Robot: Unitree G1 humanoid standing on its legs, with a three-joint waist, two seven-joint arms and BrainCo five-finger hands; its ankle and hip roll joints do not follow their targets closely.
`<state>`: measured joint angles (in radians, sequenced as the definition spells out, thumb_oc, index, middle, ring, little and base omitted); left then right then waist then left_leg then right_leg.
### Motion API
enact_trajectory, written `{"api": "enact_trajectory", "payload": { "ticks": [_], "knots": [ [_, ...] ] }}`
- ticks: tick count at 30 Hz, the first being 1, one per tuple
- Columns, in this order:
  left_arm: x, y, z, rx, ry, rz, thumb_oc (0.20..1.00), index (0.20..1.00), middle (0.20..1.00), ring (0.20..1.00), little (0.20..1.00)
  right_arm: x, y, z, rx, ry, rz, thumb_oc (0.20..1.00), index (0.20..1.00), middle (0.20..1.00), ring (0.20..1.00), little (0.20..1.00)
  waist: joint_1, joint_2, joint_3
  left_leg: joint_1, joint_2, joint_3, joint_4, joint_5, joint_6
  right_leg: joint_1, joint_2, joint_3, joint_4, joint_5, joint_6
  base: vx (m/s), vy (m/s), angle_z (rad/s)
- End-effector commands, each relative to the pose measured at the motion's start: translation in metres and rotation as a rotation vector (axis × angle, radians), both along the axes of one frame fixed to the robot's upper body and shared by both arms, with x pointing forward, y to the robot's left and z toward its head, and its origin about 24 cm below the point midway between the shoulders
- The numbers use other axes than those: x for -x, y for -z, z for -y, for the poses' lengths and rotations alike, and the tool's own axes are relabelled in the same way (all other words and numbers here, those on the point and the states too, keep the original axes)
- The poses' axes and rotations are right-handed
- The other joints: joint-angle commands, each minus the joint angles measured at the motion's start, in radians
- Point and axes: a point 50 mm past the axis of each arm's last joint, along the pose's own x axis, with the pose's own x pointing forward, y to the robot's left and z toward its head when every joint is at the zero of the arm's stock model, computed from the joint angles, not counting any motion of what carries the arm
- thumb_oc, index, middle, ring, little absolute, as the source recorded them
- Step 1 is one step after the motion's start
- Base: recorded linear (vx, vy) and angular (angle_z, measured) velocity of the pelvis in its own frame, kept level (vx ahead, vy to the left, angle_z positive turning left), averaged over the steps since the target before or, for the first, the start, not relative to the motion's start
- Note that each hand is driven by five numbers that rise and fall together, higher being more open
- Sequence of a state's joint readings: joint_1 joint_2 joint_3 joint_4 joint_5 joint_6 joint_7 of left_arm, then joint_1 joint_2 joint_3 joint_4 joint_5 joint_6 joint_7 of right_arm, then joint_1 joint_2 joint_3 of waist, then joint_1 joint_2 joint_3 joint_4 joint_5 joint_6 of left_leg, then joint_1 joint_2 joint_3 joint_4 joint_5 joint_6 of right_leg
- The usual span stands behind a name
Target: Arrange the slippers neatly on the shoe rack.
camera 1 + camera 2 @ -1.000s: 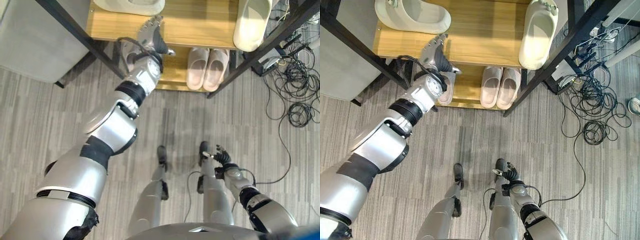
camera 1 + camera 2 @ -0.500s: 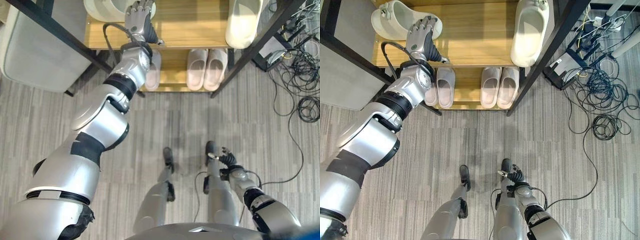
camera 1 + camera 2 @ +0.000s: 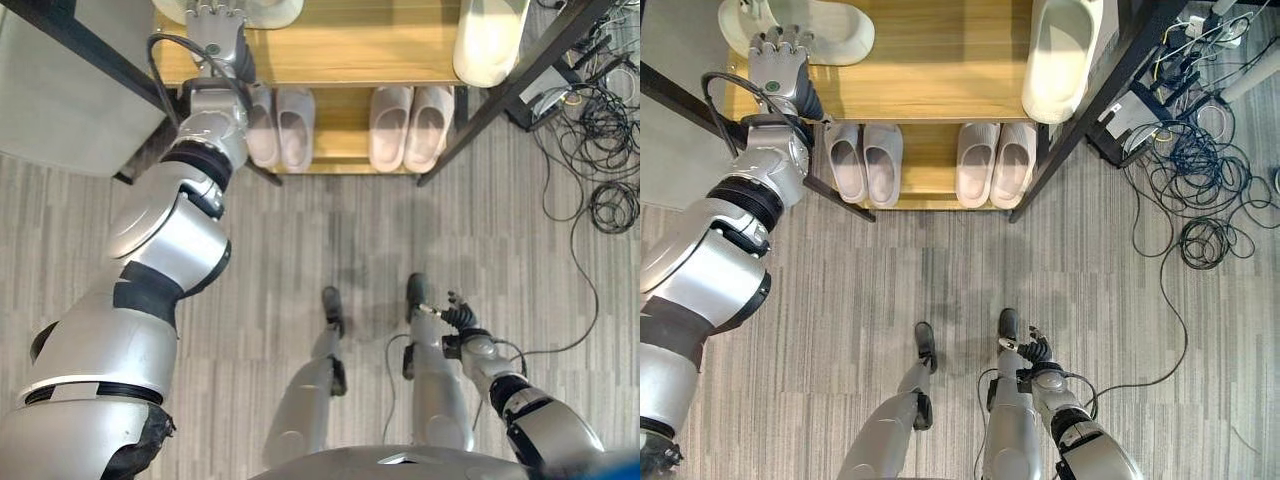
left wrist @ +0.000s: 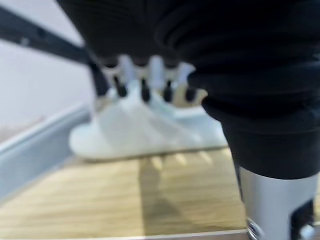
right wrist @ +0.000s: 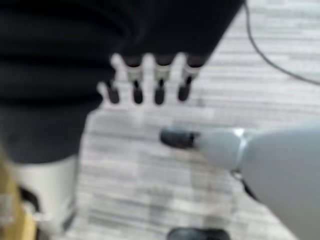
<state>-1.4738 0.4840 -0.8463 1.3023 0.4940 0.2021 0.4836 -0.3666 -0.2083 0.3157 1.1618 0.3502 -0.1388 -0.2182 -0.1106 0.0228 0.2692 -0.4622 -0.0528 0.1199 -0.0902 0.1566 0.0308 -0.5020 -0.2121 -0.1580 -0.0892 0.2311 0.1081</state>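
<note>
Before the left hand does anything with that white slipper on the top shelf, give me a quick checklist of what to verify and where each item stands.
1. Left hand at the slipper: ok, it is over the near end of the sideways white slipper on the top shelf.
2. Fingers closed on it: not ok, they are straight and reach over the slipper.
3. Contact with the slipper: cannot tell.
4. Slipper's present lie: not ok, it lies crosswise, while the other white slipper points front to back.
5. Lower shelf pairs: ok, both sit side by side.
6. Right hand: ok, low at the robot's side, holding nothing.
</note>
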Motion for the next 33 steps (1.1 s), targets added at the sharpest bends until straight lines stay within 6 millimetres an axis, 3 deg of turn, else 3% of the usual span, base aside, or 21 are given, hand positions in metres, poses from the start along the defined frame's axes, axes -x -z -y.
{"api": "enact_trajectory", "payload": {
  "ticks": [1,3,6,8,9,12,16,17,19,21,22,23,25,26,27,28,29,30,31,32,33],
  "knots": [
    [0.009,-0.042,-0.023,-0.009,-0.129,0.08,1.0,1.0,1.0,1.0,1.0,-0.018,-0.015,0.004,0.026,0.005,0.072,1.0,1.0,1.0,1.0,1.0,0.009,0.015,0.018,-0.033,-0.006,-0.062,0.003,-0.115,-0.073,0.112,-0.134,-0.067,0.05,-0.067,0.147,0.04,0.035,0.01],
    [0.009,-0.042,-0.023,-0.007,-0.128,0.082,1.0,1.0,1.0,1.0,1.0,-0.019,-0.016,0.003,0.027,0.0,0.076,1.0,1.0,1.0,1.0,1.0,0.008,0.015,0.017,-0.033,-0.006,-0.061,0.003,-0.117,-0.072,0.114,-0.135,-0.067,0.049,-0.071,0.147,0.06,0.022,-0.03],
    [0.004,-0.03,0.006,0.06,0.021,0.102,1.0,1.0,1.0,1.0,1.0,-0.009,-0.009,0.004,0.004,0.013,0.06,1.0,1.0,1.0,1.0,1.0,0.004,0.0,0.008,0.014,-0.006,-0.059,0.012,-0.129,-0.057,0.136,-0.136,-0.033,0.092,-0.09,0.144,0.06,-0.02,-0.03],
    [0.005,-0.029,0.016,0.137,0.117,0.156,1.0,1.0,1.0,1.0,1.0,-0.01,-0.012,0.006,-0.002,0.031,0.085,1.0,1.0,1.0,1.0,1.0,0.002,-0.011,0.022,-0.047,-0.01,-0.055,0.18,-0.198,-0.043,0.118,-0.154,-0.014,0.174,-0.136,0.125,-0.04,0.033,0.01],
    [0.006,-0.025,0.022,0.184,0.177,0.194,1.0,1.0,1.0,1.0,1.0,-0.014,-0.016,0.008,-0.004,0.046,0.108,1.0,1.0,1.0,1.0,1.0,0.003,-0.01,0.05,-0.096,0.001,-0.04,0.319,-0.251,-0.028,0.069,-0.163,-0.001,0.299,-0.167,0.1,-0.07,0.079,0.08],
    [0.01,-0.017,0.017,0.216,0.235,0.238,1.0,1.0,1.0,1.0,1.0,-0.011,-0.014,0.008,-0.006,0.062,0.112,1.0,1.0,1.0,1.0,1.0,0.009,-0.002,0.071,-0.135,0.029,-0.024,0.463,-0.325,-0.009,0.027,-0.156,-0.012,0.407,-0.227,0.084,0.03,0.112,-0.37],
    [0.022,-0.01,-0.003,0.148,0.264,0.275,1.0,1.0,1.0,1.0,1.0,0.0,-0.005,-0.008,-0.037,0.021,0.102,1.0,1.0,1.0,1.0,1.0,-0.012,-0.022,0.123,-0.049,0.046,-0.016,0.465,-0.363,-0.003,-0.097,-0.06,-0.046,0.341,-0.184,0.075,0.09,-0.015,-0.58],
    [0.023,-0.013,0.004,0.137,0.306,0.281,1.0,1.0,1.0,1.0,1.0,0.006,-0.001,-0.002,-0.033,0.039,0.077,1.0,1.0,1.0,1.0,1.0,-0.015,-0.025,0.128,-0.049,0.051,-0.028,0.498,-0.371,-0.007,-0.064,-0.053,-0.03,0.316,-0.196,0.075,0.09,-0.133,-0.36],
    [0.02,-0.003,0.021,0.198,0.336,0.262,1.0,1.0,1.0,1.0,1.0,0.012,0.004,0.002,-0.026,0.043,0.049,1.0,1.0,1.0,1.0,1.0,-0.011,-0.017,0.126,-0.035,0.062,-0.061,0.503,-0.383,-0.009,-0.052,0.023,0.015,0.322,-0.235,0.04,0.02,-0.158,0.13],
    [0.018,-0.001,0.028,0.195,0.34,0.235,1.0,1.0,1.0,1.0,1.0,0.014,0.005,0.004,-0.03,0.052,0.042,1.0,1.0,1.0,1.0,1.0,-0.008,-0.016,0.117,-0.055,0.097,-0.088,0.582,-0.388,-0.03,-0.017,0.052,-0.012,0.326,-0.262,0.011,0.07,-0.267,0.93],
    [0.02,0.001,0.027,0.202,0.356,0.226,1.0,1.0,1.0,1.0,1.0,0.013,0.003,0.009,-0.031,0.067,0.053,1.0,1.0,1.0,1.0,1.0,0.01,0.002,0.135,-0.139,0.147,-0.128,0.787,-0.325,-0.069,0.037,0.087,-0.043,0.328,-0.31,-0.017,0.07,-0.297,0.48],
    [0.021,0.002,0.016,0.212,0.343,0.225,1.0,1.0,1.0,1.0,1.0,0.012,0.002,0.01,-0.028,0.068,0.06,1.0,1.0,1.0,1.0,1.0,0.019,0.014,0.14,-0.174,0.173,-0.131,0.865,-0.284,-0.074,0.051,0.102,-0.064,0.332,-0.324,-0.04,0.04,-0.21,0.07],
    [0.023,0.005,0.007,0.217,0.333,0.222,1.0,1.0,1.0,1.0,1.0,0.011,0.001,0.01,-0.029,0.075,0.065,1.0,1.0,1.0,1.0,1.0,0.026,0.015,0.139,-0.184,0.201,-0.12,0.898,-0.286,-0.07,0.069,0.118,-0.077,0.328,-0.347,-0.055,0.01,-0.1,0.0],
    [0.024,0.005,0.0,0.199,0.322,0.219,1.0,1.0,1.0,1.0,1.0,0.007,-0.002,0.007,-0.024,0.072,0.073,1.0,1.0,1.0,1.0,1.0,0.035,0.013,0.131,-0.2,0.21,-0.113,0.817,-0.291,-0.065,0.078,0.128,-0.094,0.336,-0.367,-0.059,0.41,-0.934,0.06],
    [0.031,0.012,-0.033,0.207,0.339,0.168,1.0,1.0,1.0,1.0,1.0,0.013,0.003,0.01,-0.092,0.097,0.068,1.0,1.0,1.0,1.0,1.0,0.026,0.013,0.095,-0.145,0.221,-0.098,0.66,-0.272,-0.085,0.139,0.136,-0.093,0.294,-0.369,-0.045,0.58,-0.428,0.03],
    [0.042,-0.008,-0.079,0.275,0.224,0.202,1.0,1.0,1.0,1.0,1.0,0.022,0.008,0.023,-0.004,0.086,0.013,1.0,1.0,1.0,1.0,1.0,0.081,0.05,0.082,-0.135,0.207,-0.15,0.355,-0.097,-0.109,0.155,0.121,-0.081,0.301,-0.367,-0.039,0.59,-0.276,0.3],
    [0.045,-0.053,-0.076,0.258,0.23,0.27,1.0,1.0,1.0,1.0,1.0,0.016,0.002,0.03,0.022,0.108,0.031,1.0,1.0,1.0,1.0,1.0,0.101,0.042,0.093,-0.122,0.208,-0.193,0.24,-0.048,-0.122,0.14,0.116,-0.061,0.351,-0.377,-0.035,0.32,0.71,-0.11],
    [0.052,-0.073,-0.086,0.233,0.195,0.266,1.0,1.0,1.0,1.0,1.0,0.014,-0.001,0.039,0.045,0.127,0.031,1.0,1.0,1.0,1.0,1.0,0.099,0.054,0.076,-0.054,0.229,-0.224,0.117,-0.053,-0.119,0.134,0.123,-0.042,0.39,-0.399,-0.014,0.26,0.428,-0.62],
    [0.056,-0.094,-0.088,0.189,0.171,0.28,1.0,1.0,1.0,1.0,1.0,0.02,0.002,0.042,0.053,0.13,0.016,1.0,1.0,1.0,1.0,1.0,0.086,0.065,0.055,-0.027,0.223,-0.221,0.129,-0.028,-0.126,0.132,0.109,-0.028,0.418,-0.386,0.007,0.27,0.562,-0.93],
    [0.057,-0.105,-0.084,0.166,0.171,0.28,1.0,1.0,1.0,1.0,1.0,0.02,0.003,0.039,0.034,0.133,0.022,1.0,1.0,1.0,1.0,1.0,0.066,0.046,0.054,-0.044,0.176,-0.189,0.187,-0.041,-0.112,0.115,0.066,0.008,0.444,-0.384,0.018,0.16,0.432,-0.83],
    [0.057,-0.105,-0.084,0.166,0.171,0.28,1.0,1.0,1.0,1.0,1.0,0.02,0.003,0.039,0.034,0.133,0.022,1.0,1.0,1.0,1.0,1.0,0.066,0.047,0.053,-0.045,0.176,-0.189,0.187,-0.041,-0.112,0.114,0.067,0.007,0.444,-0.383,0.018,0.11,0.388,-0.47]
  ]
}}
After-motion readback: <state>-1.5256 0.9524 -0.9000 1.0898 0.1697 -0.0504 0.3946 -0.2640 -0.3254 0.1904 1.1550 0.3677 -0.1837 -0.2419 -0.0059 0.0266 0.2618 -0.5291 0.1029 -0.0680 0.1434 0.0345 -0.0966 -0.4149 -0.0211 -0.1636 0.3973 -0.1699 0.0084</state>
